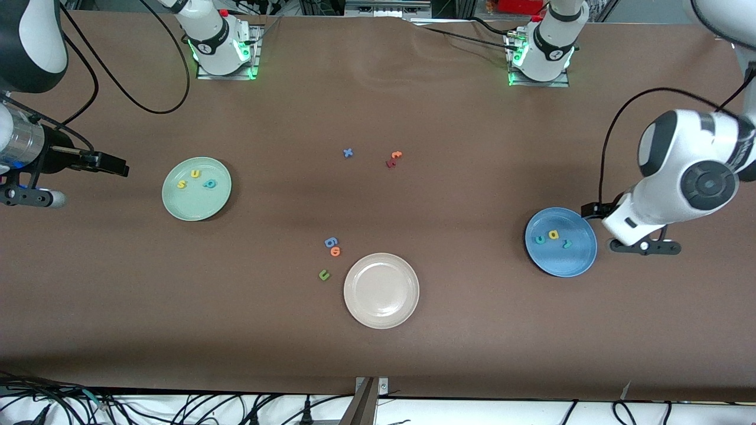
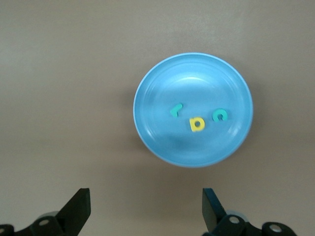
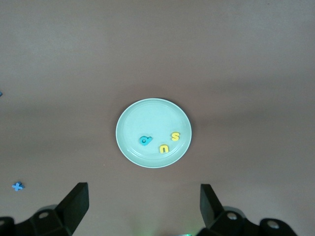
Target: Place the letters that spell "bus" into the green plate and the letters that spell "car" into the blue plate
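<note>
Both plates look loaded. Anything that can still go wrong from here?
1. The left pincer hangs open beside the blue plate, well above the rim; a retreat would hardly clip the plate and scatter the teal c, yellow a and teal r.
2. The olive u lies loose near the beige plate; a further pick might mistake it for a target, though the green plate already holds its letters.
</note>
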Tool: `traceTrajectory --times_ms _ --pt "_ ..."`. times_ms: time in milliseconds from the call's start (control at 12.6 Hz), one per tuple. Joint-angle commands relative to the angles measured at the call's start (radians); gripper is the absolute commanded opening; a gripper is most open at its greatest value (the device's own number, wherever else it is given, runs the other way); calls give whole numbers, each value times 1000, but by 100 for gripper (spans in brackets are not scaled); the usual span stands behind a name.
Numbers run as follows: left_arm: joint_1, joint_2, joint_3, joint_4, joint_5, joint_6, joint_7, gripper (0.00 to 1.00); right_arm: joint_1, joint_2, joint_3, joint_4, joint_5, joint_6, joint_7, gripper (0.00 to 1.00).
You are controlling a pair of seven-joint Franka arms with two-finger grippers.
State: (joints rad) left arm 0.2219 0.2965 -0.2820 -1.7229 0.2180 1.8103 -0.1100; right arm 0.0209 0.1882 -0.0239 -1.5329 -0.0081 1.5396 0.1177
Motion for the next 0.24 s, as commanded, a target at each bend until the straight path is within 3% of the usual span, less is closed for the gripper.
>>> traceTrajectory --times_ms 0,159 --pt "-122 -146 179 -20 -113 -87 139 100 -1 -15 7 -7 -10 0 13 100" --pt "-180 -215 259 -29 -117 -115 156 100 -1 -15 7 -7 -10 0 11 100"
